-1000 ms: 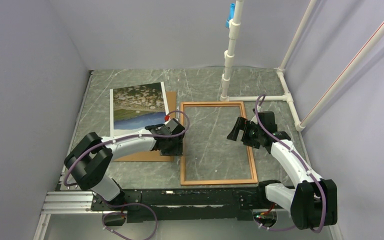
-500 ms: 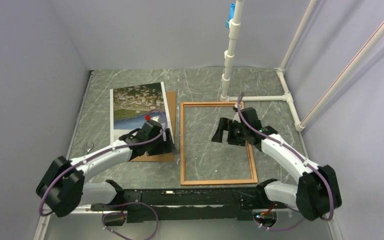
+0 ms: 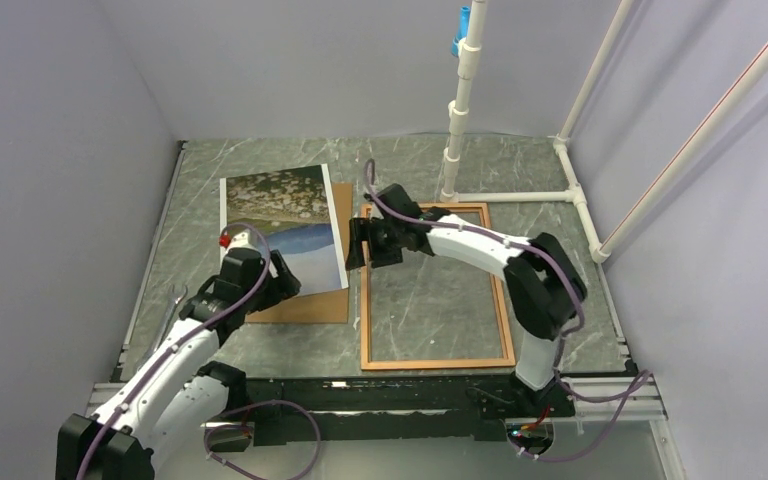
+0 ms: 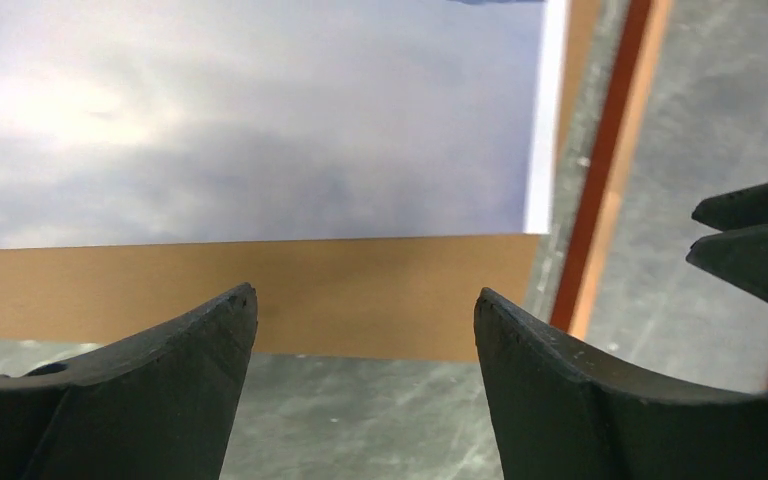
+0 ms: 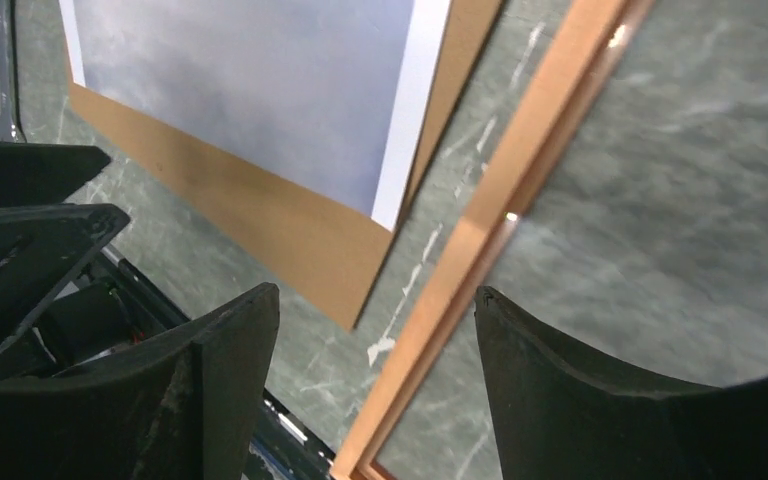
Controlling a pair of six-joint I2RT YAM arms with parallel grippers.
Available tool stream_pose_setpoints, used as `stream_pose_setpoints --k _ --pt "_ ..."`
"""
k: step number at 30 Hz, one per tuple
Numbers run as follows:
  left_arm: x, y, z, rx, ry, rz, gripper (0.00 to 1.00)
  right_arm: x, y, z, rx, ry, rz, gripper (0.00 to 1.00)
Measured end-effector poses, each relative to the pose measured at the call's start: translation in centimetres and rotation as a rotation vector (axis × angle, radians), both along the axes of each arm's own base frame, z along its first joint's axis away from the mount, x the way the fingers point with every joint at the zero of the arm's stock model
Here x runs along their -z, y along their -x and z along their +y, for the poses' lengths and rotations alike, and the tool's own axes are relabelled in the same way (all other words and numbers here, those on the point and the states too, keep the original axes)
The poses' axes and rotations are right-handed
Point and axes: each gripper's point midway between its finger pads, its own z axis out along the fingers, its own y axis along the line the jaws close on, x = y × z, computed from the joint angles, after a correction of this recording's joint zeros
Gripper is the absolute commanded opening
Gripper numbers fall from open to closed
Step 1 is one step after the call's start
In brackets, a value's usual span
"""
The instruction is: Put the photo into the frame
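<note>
The photo (image 3: 282, 222) lies face up at the left on a brown backing board (image 3: 312, 304), its pale sky end toward me (image 4: 260, 120). To its right, flat on the table, is the frame (image 3: 365, 320), orange-brown. My left gripper (image 3: 287, 285) hovers at the photo's near edge, open and holding nothing (image 4: 365, 300); the board's near strip (image 4: 260, 290) shows just beyond its tips. My right gripper (image 3: 357, 244) is over the frame's left side, open and empty (image 5: 375, 295), with the frame's left rail (image 5: 480, 250) running below between its fingers.
A white pipe stand (image 3: 457, 140) rises behind the frame, with pipes (image 3: 520, 196) along the table at the right. A thin metal tool (image 3: 173, 305) lies by the left wall. The black base rail (image 3: 360, 395) runs along the near edge.
My left arm has drawn back left and nearward from the board's right edge, jaws wider. My right arm has swung left across the frame to its left rail, jaws slightly narrower.
</note>
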Motion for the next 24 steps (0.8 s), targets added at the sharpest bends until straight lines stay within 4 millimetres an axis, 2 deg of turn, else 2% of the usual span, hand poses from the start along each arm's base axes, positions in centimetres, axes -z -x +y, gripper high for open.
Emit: stream_pose_setpoints --k 5,9,16,22,24 --pt "0.3 -0.4 3.2 -0.084 -0.137 0.061 0.78 2.1 -0.3 3.2 -0.05 0.004 0.053 0.68" --pt "0.7 -1.2 4.3 -0.104 -0.2 0.111 0.77 3.2 -0.9 5.1 -0.073 -0.01 0.081 0.66" --pt "3.0 -1.9 5.1 -0.093 -0.255 0.216 0.75 5.7 -0.4 5.6 -0.076 0.01 0.138 0.63" --pt "4.5 -2.2 4.6 -0.045 -0.267 0.295 0.73 6.8 0.1 5.8 -0.074 0.024 0.163 0.47" --pt "4.7 -2.3 4.2 -0.028 -0.257 0.303 0.72 7.0 0.2 5.9 -0.073 0.029 0.165 0.32"
